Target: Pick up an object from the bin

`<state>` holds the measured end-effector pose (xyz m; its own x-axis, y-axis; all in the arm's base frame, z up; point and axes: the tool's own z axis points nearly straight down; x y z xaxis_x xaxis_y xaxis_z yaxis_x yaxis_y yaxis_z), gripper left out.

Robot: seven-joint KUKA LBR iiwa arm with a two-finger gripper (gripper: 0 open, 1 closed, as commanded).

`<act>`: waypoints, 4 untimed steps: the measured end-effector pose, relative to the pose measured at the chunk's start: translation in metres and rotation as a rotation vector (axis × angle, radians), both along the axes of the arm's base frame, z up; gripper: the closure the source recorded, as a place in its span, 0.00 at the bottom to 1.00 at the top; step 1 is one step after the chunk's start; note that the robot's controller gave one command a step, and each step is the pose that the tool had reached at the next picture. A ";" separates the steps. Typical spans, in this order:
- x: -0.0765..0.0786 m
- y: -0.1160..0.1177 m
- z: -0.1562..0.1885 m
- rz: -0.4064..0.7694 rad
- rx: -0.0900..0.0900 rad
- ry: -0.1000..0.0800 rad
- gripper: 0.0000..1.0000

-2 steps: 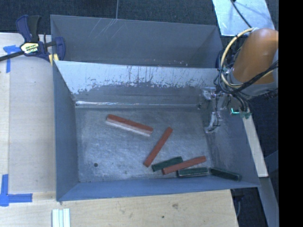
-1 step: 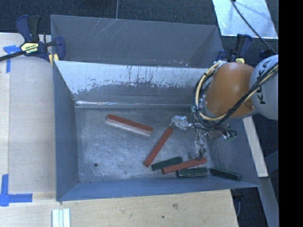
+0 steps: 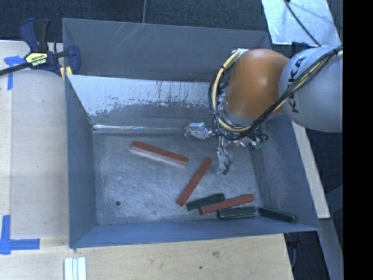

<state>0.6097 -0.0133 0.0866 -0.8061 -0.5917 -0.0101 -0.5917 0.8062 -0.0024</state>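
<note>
- One view on record, the camera view: my pincer (image 3: 224,167) hangs low inside the bin (image 3: 78,156), right of centre, under my orange cover (image 3: 253,83).
- Pincer state: I cannot tell whether it is released or clenched. I see nothing grasped in it.
- Nearest thing: a slanting red-brown bar (image 3: 195,181) lies on the bin floor, its upper end just beside the pincer, to the left. I judge it the likeliest pick.
- Other contents: a paler red bar (image 3: 158,153) lies apart to the left. A dark green bar (image 3: 205,202), a second red-brown bar (image 3: 227,203) and another dark green bar (image 3: 236,213) crowd together by the near wall. One dark bar (image 3: 278,215) rests on the right slope.
- Step in hand, in my judgement: positioning before the grasp.
- Recommendation: shift left over the slanting bar's free middle, turn to span its narrow width, descend square to the floor, and stay clear of its crowded lower end.
</note>
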 end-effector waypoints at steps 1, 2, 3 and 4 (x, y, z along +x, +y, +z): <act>-0.047 0.010 -0.016 -0.211 -0.002 0.008 0.00; -0.045 0.011 -0.015 -0.208 -0.001 0.003 1.00; 0.019 -0.022 0.006 0.230 -0.006 0.001 1.00; 0.018 -0.026 0.126 0.166 -0.006 -0.003 1.00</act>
